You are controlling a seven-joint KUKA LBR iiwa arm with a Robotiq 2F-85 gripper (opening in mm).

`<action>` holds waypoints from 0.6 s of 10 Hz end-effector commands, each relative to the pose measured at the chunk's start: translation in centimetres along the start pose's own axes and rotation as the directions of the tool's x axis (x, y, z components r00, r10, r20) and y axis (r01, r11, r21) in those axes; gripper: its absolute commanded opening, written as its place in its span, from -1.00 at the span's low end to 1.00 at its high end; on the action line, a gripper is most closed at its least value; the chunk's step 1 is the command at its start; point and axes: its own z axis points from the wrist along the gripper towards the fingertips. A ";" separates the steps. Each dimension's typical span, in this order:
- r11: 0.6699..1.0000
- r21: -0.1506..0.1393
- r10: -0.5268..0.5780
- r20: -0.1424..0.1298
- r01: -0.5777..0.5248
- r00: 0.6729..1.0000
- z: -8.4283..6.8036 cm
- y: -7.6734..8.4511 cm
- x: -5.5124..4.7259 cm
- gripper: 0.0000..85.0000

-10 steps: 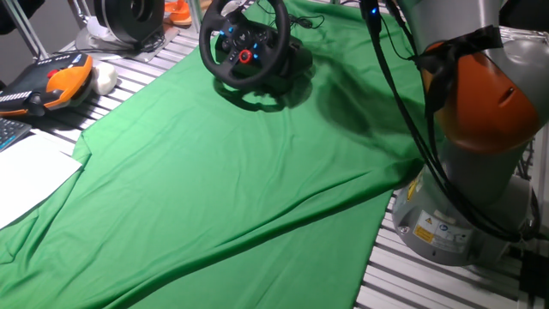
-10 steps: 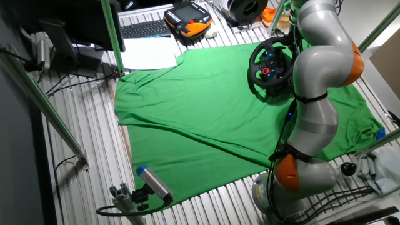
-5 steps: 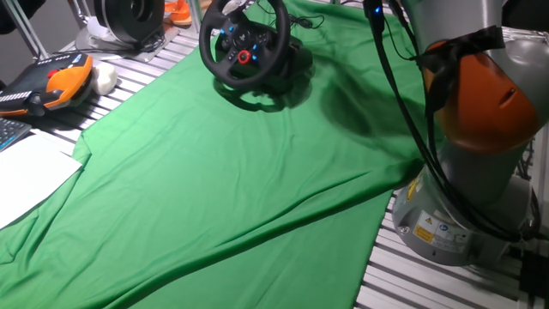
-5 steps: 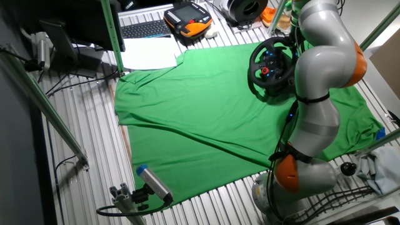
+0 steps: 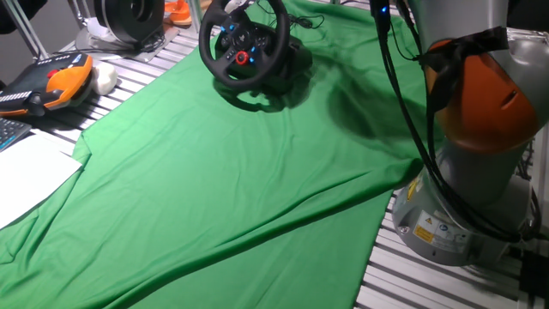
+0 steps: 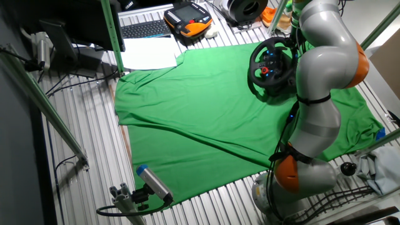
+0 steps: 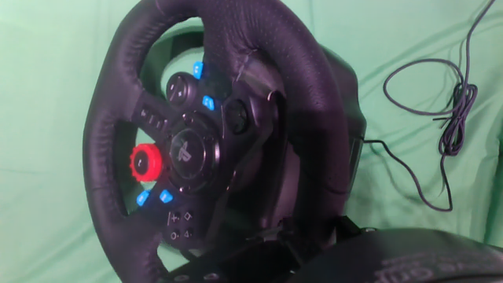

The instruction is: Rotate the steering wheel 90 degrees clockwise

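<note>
The black steering wheel [image 5: 244, 47] stands on its black base at the far end of the green cloth [image 5: 214, 172]. It also shows in the other fixed view [image 6: 270, 62], partly behind my arm. In the hand view the steering wheel [image 7: 189, 149] fills the frame, with its red dial at the lower left of the hub and blue buttons around it. My gripper [image 7: 306, 236] sits at the bottom edge, where the thick rim runs down between its dark fingers. It looks shut on the rim. In the fixed view the gripper [image 5: 235, 5] meets the rim's top at the frame's upper edge.
A black cable [image 7: 440, 118] loops on the cloth beside the wheel's base. An orange-and-black pendant [image 5: 51, 81], a round black-and-silver drum [image 5: 129, 17] and white paper [image 5: 26, 172] lie left of the cloth. A keyboard [image 6: 144, 28] sits beyond. My arm's base [image 5: 455, 215] stands at the right.
The wheel's hub has turned slightly, and its red dial has shifted a little left. My arm's upper links have moved slightly right. The wheel's base has not moved.
</note>
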 end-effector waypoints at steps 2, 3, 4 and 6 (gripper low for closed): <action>1.000 -0.001 0.004 -0.003 -0.004 1.000 0.1 0.0 0.2 -1.00; 1.000 -0.001 0.007 -0.006 -0.007 1.000 0.2 0.1 0.4 -1.00; 1.000 -0.001 0.011 -0.004 -0.011 1.000 0.2 0.2 0.6 -1.00; 1.000 -0.003 0.017 -0.006 -0.017 1.000 0.3 0.4 0.9 -1.00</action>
